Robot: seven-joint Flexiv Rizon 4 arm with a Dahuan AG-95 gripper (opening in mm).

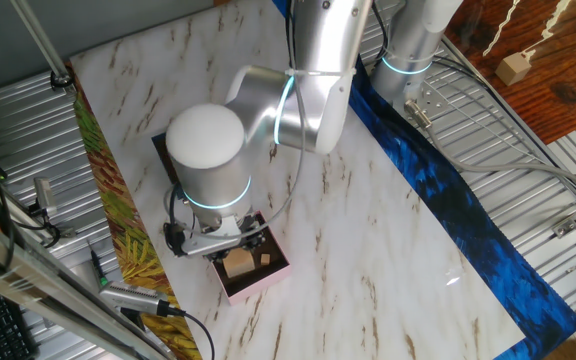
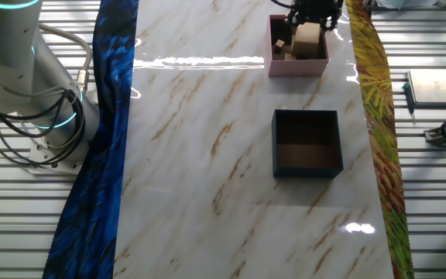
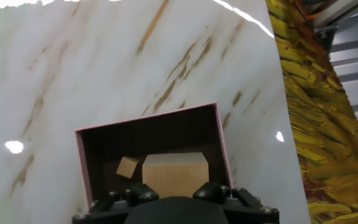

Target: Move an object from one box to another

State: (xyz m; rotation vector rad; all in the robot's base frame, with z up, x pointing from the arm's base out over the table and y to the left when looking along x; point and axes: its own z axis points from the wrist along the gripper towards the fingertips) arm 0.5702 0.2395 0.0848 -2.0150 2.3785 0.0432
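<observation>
The pale-pink box (image 2: 297, 67) with a dark brown inside stands at the far end of the marble table; it also shows in the hand view (image 3: 82, 162) and in both fixed views (image 1: 268, 278). My gripper (image 3: 176, 191) hangs over it, its fingers against both sides of a large wooden block (image 3: 174, 171) that is low inside the box. A small wooden cube (image 3: 127, 167) lies in the box to the block's left. The navy-blue box (image 2: 307, 143) stands nearer, with nothing in it. In one fixed view my arm hides most of it.
A blue patterned cloth strip (image 2: 103, 147) runs along one table edge and a yellow-green strip (image 2: 374, 116) along the other. The robot base (image 2: 22, 85) and its cables stand beyond the blue strip. Metal ribbed surfaces with tools flank the table.
</observation>
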